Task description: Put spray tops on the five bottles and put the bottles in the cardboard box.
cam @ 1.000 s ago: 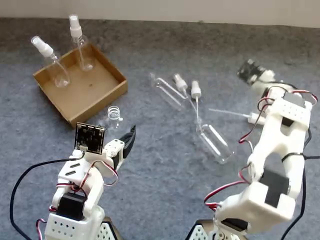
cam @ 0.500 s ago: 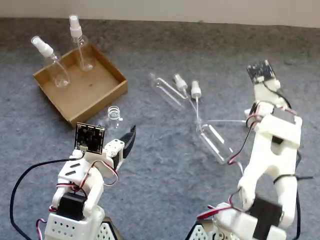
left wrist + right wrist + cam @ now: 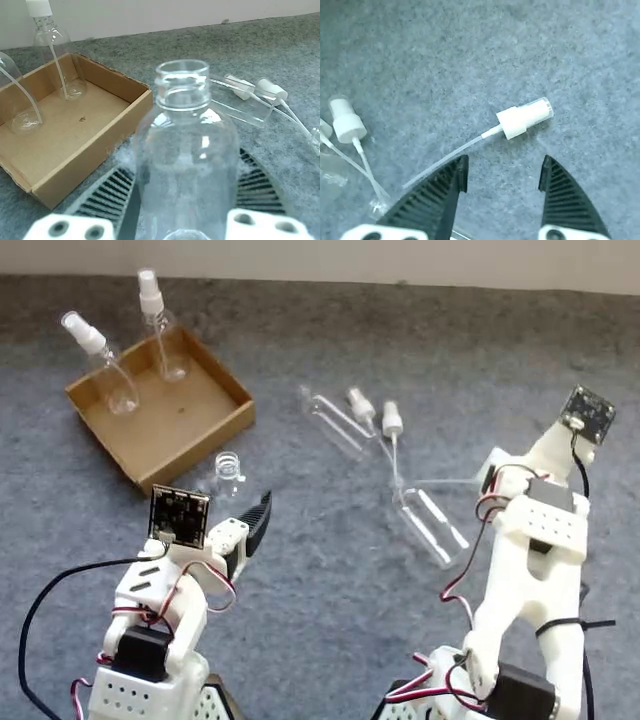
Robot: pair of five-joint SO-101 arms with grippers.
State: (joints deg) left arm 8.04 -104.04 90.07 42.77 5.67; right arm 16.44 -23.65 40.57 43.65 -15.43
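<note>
Two robot arms work at a grey carpeted table (image 3: 330, 580) scattered with clear bottles and white spray tops. The left gripper (image 3: 187, 170) has its ribbed jaws clamped on either side of an uncapped bottle (image 3: 184, 120). The bottle stands upright with its threaded neck open, just in front of the near corner of the cardboard box (image 3: 195, 405). Two bottles already fitted with spray tops rest inside the box. The corner bottle (image 3: 160, 328) stands at the far corner, and the leaning bottle (image 3: 108, 370) tilts against the adjoining wall. The thin tubes of both can be seen through the glass. On the other side of the table, the right gripper (image 3: 505, 162) hangs over the carpet with its jaws apart and nothing between them. A loose spray top (image 3: 525, 119) lies on its side just beyond its fingertips, and the slender tube of this top runs back toward one finger. In the middle of the table, between the two arms, a fallen bottle (image 3: 335, 422) lies on its side. A second spray top (image 3: 360, 403) and a third spray top (image 3: 392, 421) lie just beside it. Another bottle, the nearer fallen bottle (image 3: 432, 525), lies on its side closer to the right arm. The tube of the third spray top reaches down toward its neck, though it cannot be told whether the tube enters the bottle.
</note>
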